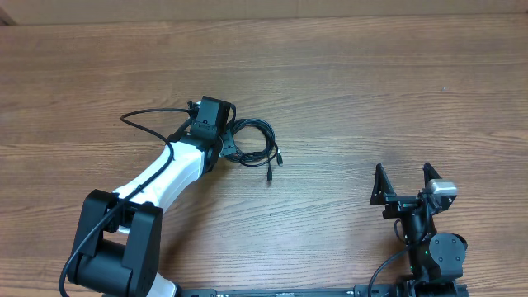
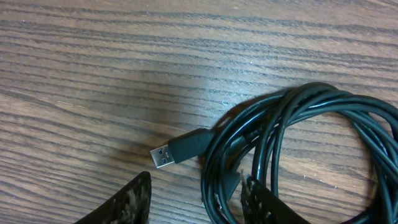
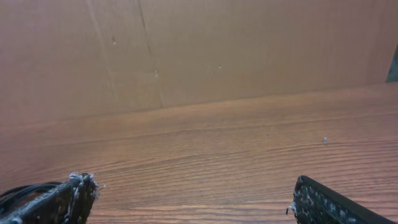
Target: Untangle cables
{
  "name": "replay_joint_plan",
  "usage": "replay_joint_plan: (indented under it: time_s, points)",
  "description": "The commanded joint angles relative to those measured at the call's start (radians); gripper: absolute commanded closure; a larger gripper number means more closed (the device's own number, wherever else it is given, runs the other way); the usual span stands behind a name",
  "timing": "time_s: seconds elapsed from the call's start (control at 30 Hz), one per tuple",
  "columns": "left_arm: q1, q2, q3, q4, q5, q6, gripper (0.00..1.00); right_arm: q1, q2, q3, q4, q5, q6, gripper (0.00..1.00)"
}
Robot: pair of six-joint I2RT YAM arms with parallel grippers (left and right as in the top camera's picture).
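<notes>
The cables point(image 1: 257, 142) lie as a small coil of thin black cords on the wooden table, with two plug tips point(image 1: 280, 157) trailing out at its lower right. In the left wrist view the coil point(image 2: 292, 124) fills the right side, and a silver USB plug point(image 2: 177, 151) points left from it. My left gripper point(image 1: 231, 142) is at the coil's left edge. Its jaws stand apart around a few strands point(image 2: 217, 186), which lie against the right finger point(image 2: 261, 205) and well apart from the left finger point(image 2: 134, 202). My right gripper point(image 1: 404, 183) stands wide open over bare wood point(image 3: 193, 199), far from the coil.
A thicker black wire point(image 1: 144, 120) loops from the left arm's wrist camera over the table at the left. A brown board wall point(image 3: 186, 50) stands behind the table's far edge. The wooden tabletop point(image 1: 371, 82) stretches between the two arms.
</notes>
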Motion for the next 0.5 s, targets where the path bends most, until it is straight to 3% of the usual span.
replay_joint_plan:
  time_s: [0.0, 0.47]
  points:
    - [0.004, 0.014, 0.008, 0.0, -0.021, 0.019, 0.52, 0.005, -0.009, -0.01, 0.006, -0.003, -0.004, 0.0]
    - [0.004, 0.014, 0.008, -0.004, -0.021, 0.019, 0.51, 0.005, -0.009, -0.01, 0.006, -0.003, -0.004, 0.0]
